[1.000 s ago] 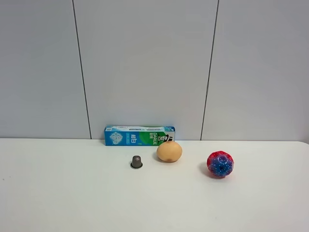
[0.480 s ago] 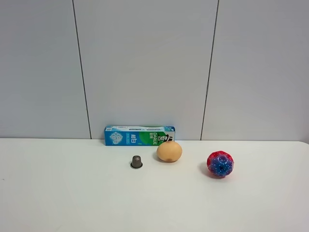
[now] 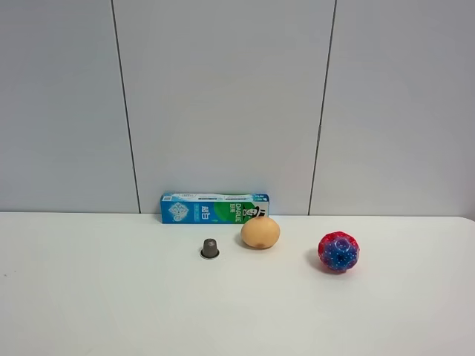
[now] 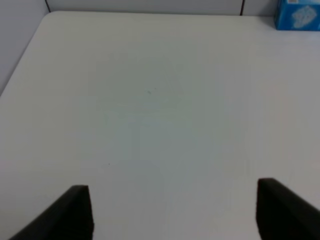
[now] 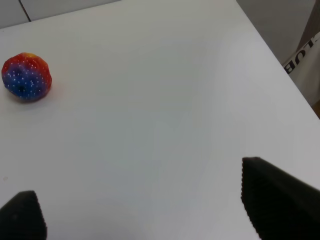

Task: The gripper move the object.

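Four items lie along the rear of the white table (image 3: 89,297); both grippers stand with jaws apart over bare tabletop.

A blue and green toothpaste box (image 3: 214,208) lies flat against the wall at the middle of the table's rear edge. Just in front of it sits an orange-tan round object (image 3: 260,232), with a small grey cap (image 3: 210,248) near it toward the left side. A red and blue studded ball (image 3: 338,252) rests apart from these, toward the right edge. Which item is to be moved cannot be determined. Left gripper (image 4: 172,212): fingers spread wide, nothing between them, above the left portion of the table. Right gripper (image 5: 145,200): fingers likewise spread and empty, near the right edge, the ball well ahead of it.
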You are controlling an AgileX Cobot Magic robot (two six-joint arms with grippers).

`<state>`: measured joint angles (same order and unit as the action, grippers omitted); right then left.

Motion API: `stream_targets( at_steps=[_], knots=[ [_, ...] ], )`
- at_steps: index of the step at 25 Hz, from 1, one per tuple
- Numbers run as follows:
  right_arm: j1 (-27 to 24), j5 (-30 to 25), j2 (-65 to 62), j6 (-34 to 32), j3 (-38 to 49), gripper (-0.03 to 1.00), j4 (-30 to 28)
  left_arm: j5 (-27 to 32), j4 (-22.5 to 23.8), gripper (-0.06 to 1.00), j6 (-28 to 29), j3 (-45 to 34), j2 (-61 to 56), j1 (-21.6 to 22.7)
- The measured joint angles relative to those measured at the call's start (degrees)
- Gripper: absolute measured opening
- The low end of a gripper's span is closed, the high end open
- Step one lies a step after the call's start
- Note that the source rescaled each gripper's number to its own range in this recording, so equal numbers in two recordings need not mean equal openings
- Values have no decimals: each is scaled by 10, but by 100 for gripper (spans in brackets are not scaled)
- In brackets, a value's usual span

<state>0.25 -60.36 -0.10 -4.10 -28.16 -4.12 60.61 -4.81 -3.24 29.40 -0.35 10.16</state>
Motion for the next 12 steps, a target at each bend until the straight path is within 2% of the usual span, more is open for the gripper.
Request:
stream_targets(
  at_steps=[12],
  knots=[
    [0,0,0,0,0,100,0,0,0,58,0,-2,0,0]
  ],
)
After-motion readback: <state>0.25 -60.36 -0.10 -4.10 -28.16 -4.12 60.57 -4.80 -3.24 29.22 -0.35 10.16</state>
